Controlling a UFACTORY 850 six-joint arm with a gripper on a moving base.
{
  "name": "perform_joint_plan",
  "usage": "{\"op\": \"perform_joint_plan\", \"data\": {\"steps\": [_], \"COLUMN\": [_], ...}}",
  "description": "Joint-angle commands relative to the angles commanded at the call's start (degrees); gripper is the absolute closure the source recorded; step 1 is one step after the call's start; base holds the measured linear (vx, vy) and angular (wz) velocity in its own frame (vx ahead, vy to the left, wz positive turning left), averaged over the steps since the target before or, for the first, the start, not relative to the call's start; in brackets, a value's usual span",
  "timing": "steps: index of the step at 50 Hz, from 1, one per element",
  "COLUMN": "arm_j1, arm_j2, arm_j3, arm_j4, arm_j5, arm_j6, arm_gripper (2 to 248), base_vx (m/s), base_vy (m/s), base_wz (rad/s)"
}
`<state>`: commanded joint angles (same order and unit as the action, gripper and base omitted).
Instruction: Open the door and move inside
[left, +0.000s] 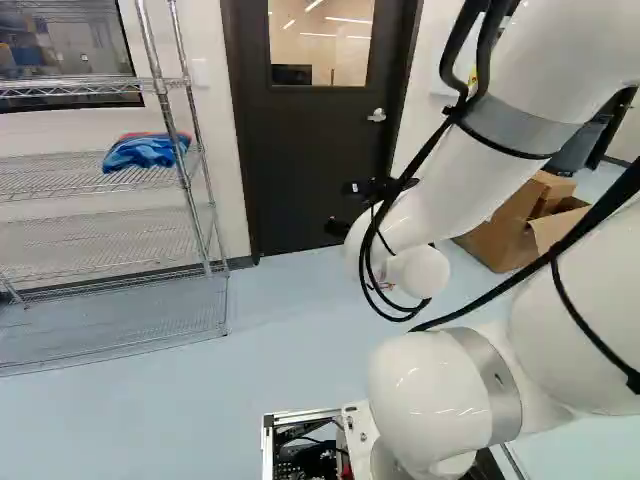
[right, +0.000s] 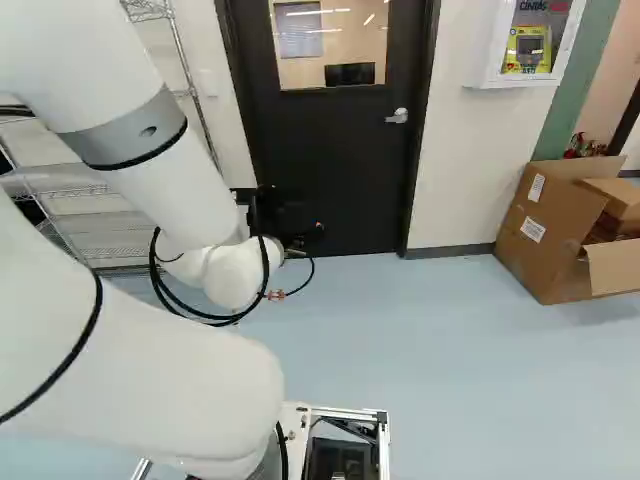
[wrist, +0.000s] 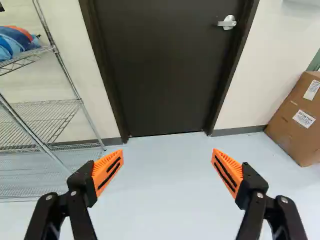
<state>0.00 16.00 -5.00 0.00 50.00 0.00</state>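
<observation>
Standing shut dead ahead, the dark door (wrist: 165, 70) has its lever handle (wrist: 228, 23) untouched. The gripper (wrist: 167, 153) hangs well short, fingers spread wide, nothing between them! Rack (left: 60, 184) to one side, cardboard box (wrist: 299, 119) to the other. Nothing's done, I'd judge: reaching, unlatching, opening, driving inside all remain.
</observation>
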Motion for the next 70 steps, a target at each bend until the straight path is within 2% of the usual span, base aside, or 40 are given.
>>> {"op": "perform_joint_plan", "data": {"steps": [31,70], "arm_j1": [0.0,0.0], "arm_j2": [0.0,0.0], "arm_j3": [0.0,0.0], "arm_j4": [0.0,0.0], "arm_j5": [0.0,0.0], "arm_j6": [0.0,0.0], "arm_gripper": [3,3], "base_vx": [0.089,0.16], "base_vy": [-0.066,-0.074], "base_wz": [-0.001,-0.002]}}
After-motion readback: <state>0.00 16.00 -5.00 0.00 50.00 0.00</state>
